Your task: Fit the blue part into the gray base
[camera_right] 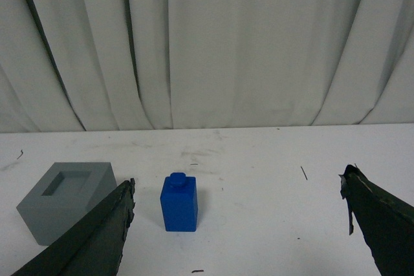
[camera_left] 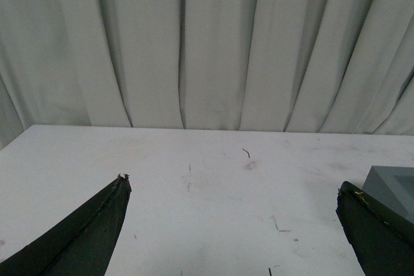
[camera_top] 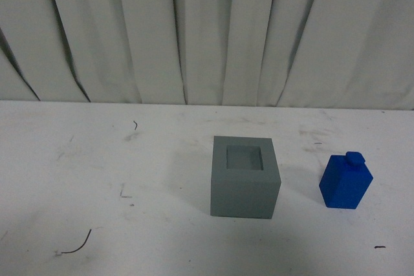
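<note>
**Right wrist view: right gripper [camera_right: 237, 179] spread wide, blue part [camera_right: 179, 203] outside gray base [camera_right: 42, 221]**

The right gripper is spread wide and holds nothing. Its two dark fingers [camera_right: 97, 237] frame the blue part, which stands upright on the white table [camera_top: 129, 159] beyond their tips and touches neither. The gray base sits just beside the part, partly behind one finger.

The left gripper [camera_left: 233, 183] is also spread wide and empty, above bare tabletop. A corner of the gray base shows past one of its fingers.

In the front view, the blue part stands on the table to the right of the gray base, near it but apart. It is turned slightly askew, with its small square knob on top. The base sits near the middle of the table, and the square recess in its top face is empty.

Faint scuffs and a thin dark strand [camera_top: 77, 245] mark the table at front left. A pleated white curtain [camera_top: 194, 30] hangs behind the table.
</note>
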{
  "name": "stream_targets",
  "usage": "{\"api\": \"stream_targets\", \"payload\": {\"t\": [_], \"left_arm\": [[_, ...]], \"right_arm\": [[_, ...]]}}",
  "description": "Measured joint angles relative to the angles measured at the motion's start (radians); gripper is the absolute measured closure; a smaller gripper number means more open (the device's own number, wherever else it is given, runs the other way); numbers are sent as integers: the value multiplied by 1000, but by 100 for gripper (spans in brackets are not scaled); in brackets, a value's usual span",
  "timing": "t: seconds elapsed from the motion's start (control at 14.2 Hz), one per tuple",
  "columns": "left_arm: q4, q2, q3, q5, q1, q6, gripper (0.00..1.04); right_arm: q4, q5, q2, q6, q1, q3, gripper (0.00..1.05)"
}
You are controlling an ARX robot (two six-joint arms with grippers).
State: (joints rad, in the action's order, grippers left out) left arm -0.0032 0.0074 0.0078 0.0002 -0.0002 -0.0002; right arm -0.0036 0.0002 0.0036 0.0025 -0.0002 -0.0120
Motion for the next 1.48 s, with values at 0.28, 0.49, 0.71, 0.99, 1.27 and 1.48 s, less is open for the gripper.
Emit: {"api": "stream_targets", "payload": {"t": [0.28,0.49,0.71,0.99,1.27,1.48], "left_arm": [[0,0,0,0,0,0,7],[0,0,0,0,0,0,7],[0,0,0,0,0,0,7],[0,0,0,0,0,0,7],[0,0,0,0,0,0,7],[0,0,0,0,0,0,7]], "right_arm": [[0,0,0,0,0,0,6],[0,0,0,0,0,0,6],[0,0,0,0,0,0,6],[0,0,0,0,0,0,6],[0,0,0,0,0,0,6],[0,0,0,0,0,0,6]]}}
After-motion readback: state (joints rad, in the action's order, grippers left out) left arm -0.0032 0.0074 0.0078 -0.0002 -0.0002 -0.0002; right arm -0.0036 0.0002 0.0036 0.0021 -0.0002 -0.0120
